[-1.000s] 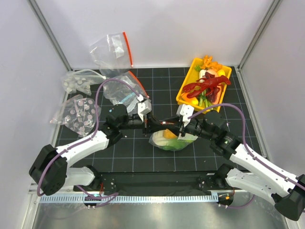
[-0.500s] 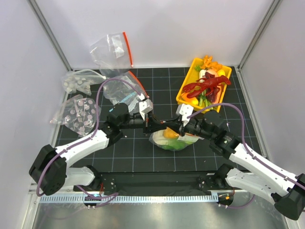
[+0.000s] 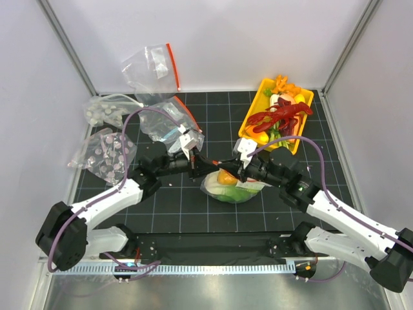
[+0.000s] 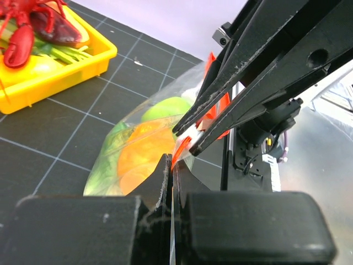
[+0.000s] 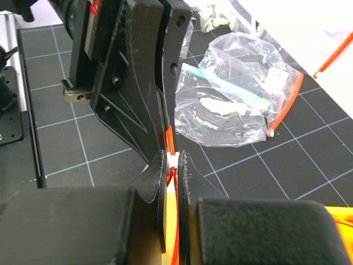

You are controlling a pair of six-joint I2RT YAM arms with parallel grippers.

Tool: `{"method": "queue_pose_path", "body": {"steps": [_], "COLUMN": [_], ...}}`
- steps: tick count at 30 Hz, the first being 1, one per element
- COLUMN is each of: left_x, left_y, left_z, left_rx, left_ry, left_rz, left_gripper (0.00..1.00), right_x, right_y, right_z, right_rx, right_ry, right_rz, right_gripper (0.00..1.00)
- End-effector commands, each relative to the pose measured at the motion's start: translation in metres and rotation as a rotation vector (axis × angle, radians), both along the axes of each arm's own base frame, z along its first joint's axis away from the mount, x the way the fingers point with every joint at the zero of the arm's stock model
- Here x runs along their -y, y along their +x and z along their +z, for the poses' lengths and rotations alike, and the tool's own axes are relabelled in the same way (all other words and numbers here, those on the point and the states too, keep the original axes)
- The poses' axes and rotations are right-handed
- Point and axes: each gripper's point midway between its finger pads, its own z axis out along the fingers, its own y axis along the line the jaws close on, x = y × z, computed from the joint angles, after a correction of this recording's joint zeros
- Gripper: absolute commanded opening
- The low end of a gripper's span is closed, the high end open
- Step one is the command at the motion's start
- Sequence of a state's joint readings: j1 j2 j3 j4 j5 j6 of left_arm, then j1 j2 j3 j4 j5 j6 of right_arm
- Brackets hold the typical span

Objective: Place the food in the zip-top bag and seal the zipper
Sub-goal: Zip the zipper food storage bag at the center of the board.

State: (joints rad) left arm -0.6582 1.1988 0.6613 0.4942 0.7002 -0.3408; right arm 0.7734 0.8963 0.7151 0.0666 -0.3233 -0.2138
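The zip-top bag [image 3: 249, 192] lies mid-table with the food inside: an orange piece [image 4: 138, 157], a round green fruit [image 4: 168, 107] and leafy lettuce [image 4: 105, 168]. My left gripper [image 3: 208, 166] is shut on the bag's edge at the left end of the mouth; in the left wrist view its jaws [image 4: 172, 163] pinch the end of the red-orange zipper. My right gripper [image 3: 237, 171] meets it from the right, tips nearly touching. In the right wrist view these jaws [image 5: 172, 158] are shut on the white slider of the red-orange zipper [image 5: 169, 135], which runs up between the left gripper's fingers [image 5: 138, 83].
A yellow tray [image 3: 253, 108] with a red lobster [image 3: 279, 116] and more toy food stands at the back right. Other clear bags [image 3: 155, 64] [image 3: 169, 123] and dotted pouches [image 3: 106, 155] lie at the back left.
My right gripper has closed on the zipper's slider. The left arm has drawn back slightly while keeping its hold on the bag.
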Motion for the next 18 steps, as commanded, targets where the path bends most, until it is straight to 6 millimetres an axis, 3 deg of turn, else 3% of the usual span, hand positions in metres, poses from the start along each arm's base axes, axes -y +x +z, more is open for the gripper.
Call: {"method": "queue_pose_path", "body": {"steps": [1, 9, 18], "left_x": [-0.019, -0.046, -0.098], "left_y": [0.028, 0.054, 0.085], "left_z": [0.030, 0.022, -0.001], "left_rx": [0.066, 0.018, -0.048], "left_ry": [-0.088, -0.084, 0.016], "left_rz": [0.152, 0.328, 0.675], "left_gripper": [0.00, 0.00, 0.00], "right_x": [0.012, 0.019, 0.022], "right_y": [0.010, 0.018, 0.022], "right_z": [0.015, 0.013, 0.012], "right_rx": [0.026, 0.018, 0.015], "right_ry": [0.007, 0.000, -0.003], "right_rz": [-0.082, -0.145, -0.178], "right_gripper": [0.01, 0.01, 0.01]}}
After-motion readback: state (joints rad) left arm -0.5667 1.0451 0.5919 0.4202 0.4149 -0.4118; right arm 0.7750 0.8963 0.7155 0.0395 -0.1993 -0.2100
